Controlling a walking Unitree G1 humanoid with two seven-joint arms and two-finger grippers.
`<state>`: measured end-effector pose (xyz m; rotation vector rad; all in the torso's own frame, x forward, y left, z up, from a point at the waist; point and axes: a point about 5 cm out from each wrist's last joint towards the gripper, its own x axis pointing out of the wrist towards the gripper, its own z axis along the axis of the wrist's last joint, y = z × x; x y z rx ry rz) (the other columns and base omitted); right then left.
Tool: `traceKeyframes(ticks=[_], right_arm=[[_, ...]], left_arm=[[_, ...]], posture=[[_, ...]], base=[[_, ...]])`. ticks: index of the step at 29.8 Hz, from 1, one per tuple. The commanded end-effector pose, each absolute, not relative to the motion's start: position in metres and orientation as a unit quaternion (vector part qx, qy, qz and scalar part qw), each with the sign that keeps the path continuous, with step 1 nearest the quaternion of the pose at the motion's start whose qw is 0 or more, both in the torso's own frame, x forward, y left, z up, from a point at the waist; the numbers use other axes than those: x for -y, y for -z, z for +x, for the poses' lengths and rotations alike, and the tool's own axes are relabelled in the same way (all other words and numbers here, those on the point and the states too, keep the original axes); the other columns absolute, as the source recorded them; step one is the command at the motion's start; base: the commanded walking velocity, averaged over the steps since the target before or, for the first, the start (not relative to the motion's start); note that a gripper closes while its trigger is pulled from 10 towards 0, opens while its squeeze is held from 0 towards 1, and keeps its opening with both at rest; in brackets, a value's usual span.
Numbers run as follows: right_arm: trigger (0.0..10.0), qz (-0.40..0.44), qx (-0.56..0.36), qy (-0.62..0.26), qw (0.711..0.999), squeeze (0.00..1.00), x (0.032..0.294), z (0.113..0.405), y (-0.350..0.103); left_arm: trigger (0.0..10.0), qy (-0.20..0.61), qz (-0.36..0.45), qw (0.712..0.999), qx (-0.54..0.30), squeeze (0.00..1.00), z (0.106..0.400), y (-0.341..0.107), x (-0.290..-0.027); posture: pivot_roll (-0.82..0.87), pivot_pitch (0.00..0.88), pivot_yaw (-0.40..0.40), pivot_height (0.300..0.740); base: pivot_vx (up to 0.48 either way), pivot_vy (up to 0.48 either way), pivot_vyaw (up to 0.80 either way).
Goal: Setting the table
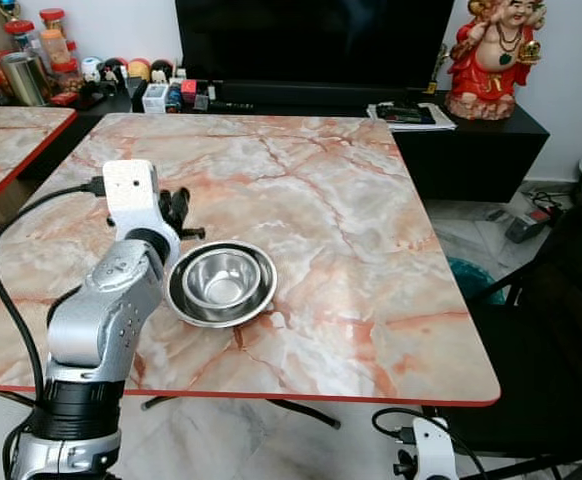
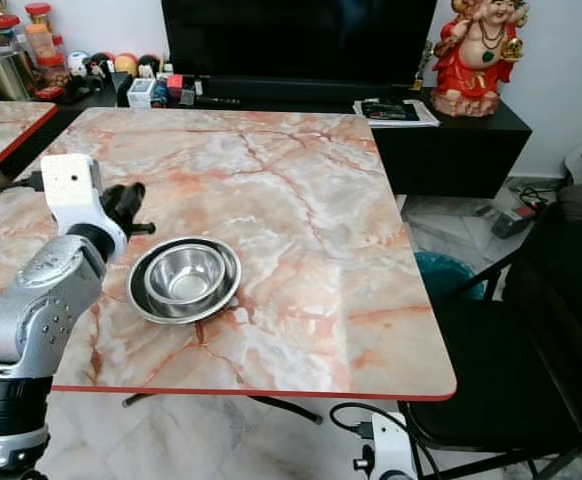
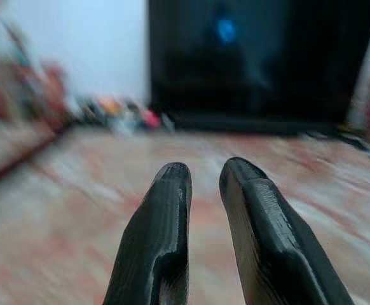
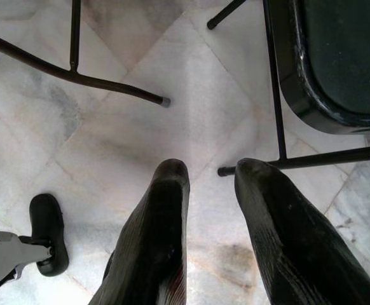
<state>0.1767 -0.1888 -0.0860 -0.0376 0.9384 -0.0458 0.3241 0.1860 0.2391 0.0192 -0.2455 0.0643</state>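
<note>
Steel bowl [image 1: 222,279] sits nested in a steel plate [image 1: 191,304] on the marble table [image 1: 371,230], lower left of frame. Left gripper [image 1: 179,212] hovers just beside it, fingers slightly parted, empty. Right gripper [image 4: 212,184] hangs over the floor, parted too.

Bowl: shiny steel bowl [image 1: 222,278], right way up, looks empty inside, you can see light bouncing off the bottom.
Plate: wider steel plate [image 1: 189,304] under it, the bowl sits inside it, a bit toward the far side, so more rim shows on the near side.
Spot: both are on the marble-pattern table [image 1: 371,230], on the near middle part, not far from the front edge.
Contact: bowl probably rests straight on the plate, hard to say for sure from this angle.
</note>
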Motion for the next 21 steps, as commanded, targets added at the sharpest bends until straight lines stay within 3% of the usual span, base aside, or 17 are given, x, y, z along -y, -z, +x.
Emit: traceKeyframes(ticks=[1,4,9,13,21], right_arm=[[10.0,-0.018,-0.451,0.022,0.892,0.0,0.189,0.179,0.085],[10.0,-0.017,-0.447,0.023,0.894,0.0,0.188,0.18,0.084],[10.0,-0.012,-0.434,0.031,0.9,0.0,0.19,0.184,0.082],[10.0,-0.01,-0.432,0.036,0.901,0.0,0.191,0.184,0.081],[10.0,-0.01,-0.427,0.037,0.903,0.0,0.191,0.187,0.08]], left_arm=[[10.0,-0.042,0.065,0.988,0.134,0.0,0.325,-0.232,-0.188],[10.0,-0.019,0.116,0.983,0.138,0.0,0.326,-0.207,-0.179],[10.0,-0.007,0.062,0.988,0.139,0.0,0.325,-0.177,-0.171],[10.0,0.003,0.067,0.987,0.149,0.0,0.323,-0.163,-0.166],[10.0,-0.013,0.039,0.986,0.159,0.0,0.326,-0.159,-0.168]], posture=[[0.01,0.0,-0.036,0.74],[0.01,0.0,-0.036,0.74],[-0.01,0.0,-0.025,0.74],[-0.01,0.0,-0.023,0.74],[-0.01,0.0,-0.033,0.74]], base=[[0.0,0.0,0.0],[0.0,0.0,0.0],[0.0,0.0,0.0],[0.0,0.0,0.0],[0.0,0.0,0.0]])
